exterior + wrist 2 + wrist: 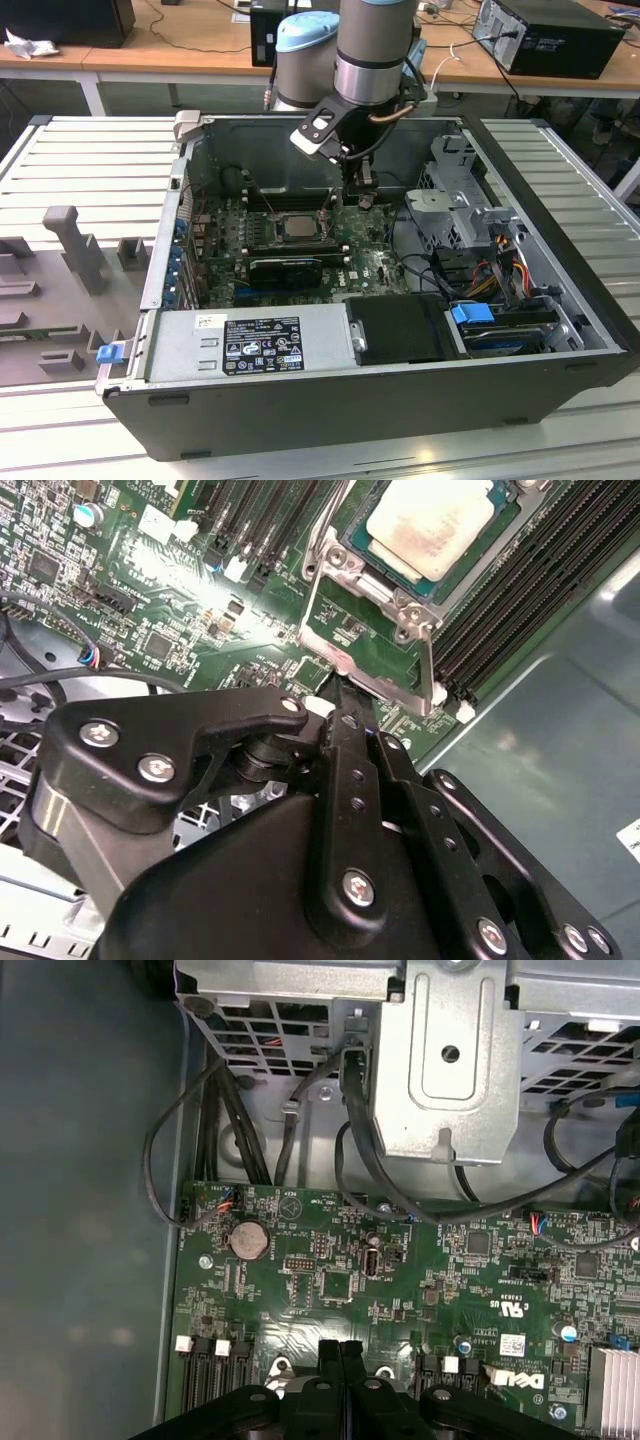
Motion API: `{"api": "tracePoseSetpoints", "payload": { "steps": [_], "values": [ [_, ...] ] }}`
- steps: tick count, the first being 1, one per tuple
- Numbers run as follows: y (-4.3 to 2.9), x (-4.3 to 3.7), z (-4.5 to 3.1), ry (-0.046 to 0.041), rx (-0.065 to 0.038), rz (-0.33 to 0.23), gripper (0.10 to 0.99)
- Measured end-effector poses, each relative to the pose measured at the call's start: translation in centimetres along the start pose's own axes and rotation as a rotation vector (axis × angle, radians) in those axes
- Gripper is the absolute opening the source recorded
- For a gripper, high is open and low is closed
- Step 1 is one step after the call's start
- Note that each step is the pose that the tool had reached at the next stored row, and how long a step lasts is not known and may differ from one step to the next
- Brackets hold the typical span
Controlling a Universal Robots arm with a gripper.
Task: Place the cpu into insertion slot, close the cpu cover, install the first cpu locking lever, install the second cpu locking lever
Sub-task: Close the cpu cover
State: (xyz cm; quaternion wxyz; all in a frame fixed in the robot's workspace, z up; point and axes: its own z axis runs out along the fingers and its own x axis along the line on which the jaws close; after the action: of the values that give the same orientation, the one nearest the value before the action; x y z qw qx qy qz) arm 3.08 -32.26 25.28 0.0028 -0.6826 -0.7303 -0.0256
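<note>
Closest to the lens in both wrist views, the black fingers (pixel 345 730) (pixel 328 1355) are pressed together, with only a thin seam between them and nothing visibly held. In the second wrist view their tips sit right at the edge of the cover (pixel 427 660), a metal frame on the side of the socket nearest the fingers, with green board showing through its window; I cannot tell whether tips and frame touch. Just beyond it the chip (pixel 430 520) lies flat in the socket, its pale metal top bare. In the exterior view the arm (pixel 375 50) reaches down from the upper middle of the frame into an open computer case (pixel 400 410) on a ribbed grey surface (pixel 90 160). There the fingers (pixel 362 192) hang just to the exterior view's right of the chip (pixel 297 226). Below the socket lies a long black card (pixel 285 270), and a power supply (pixel 250 345) sits at lower left.
</note>
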Motion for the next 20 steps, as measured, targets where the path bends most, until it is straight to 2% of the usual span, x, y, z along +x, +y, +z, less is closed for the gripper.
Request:
{"api": "tracePoseSetpoints", "payload": {
  "steps": [20],
  "values": [
    [-0.59,0.04,-0.02,0.0000,0.000,0.000,0.106]
  ]
}}
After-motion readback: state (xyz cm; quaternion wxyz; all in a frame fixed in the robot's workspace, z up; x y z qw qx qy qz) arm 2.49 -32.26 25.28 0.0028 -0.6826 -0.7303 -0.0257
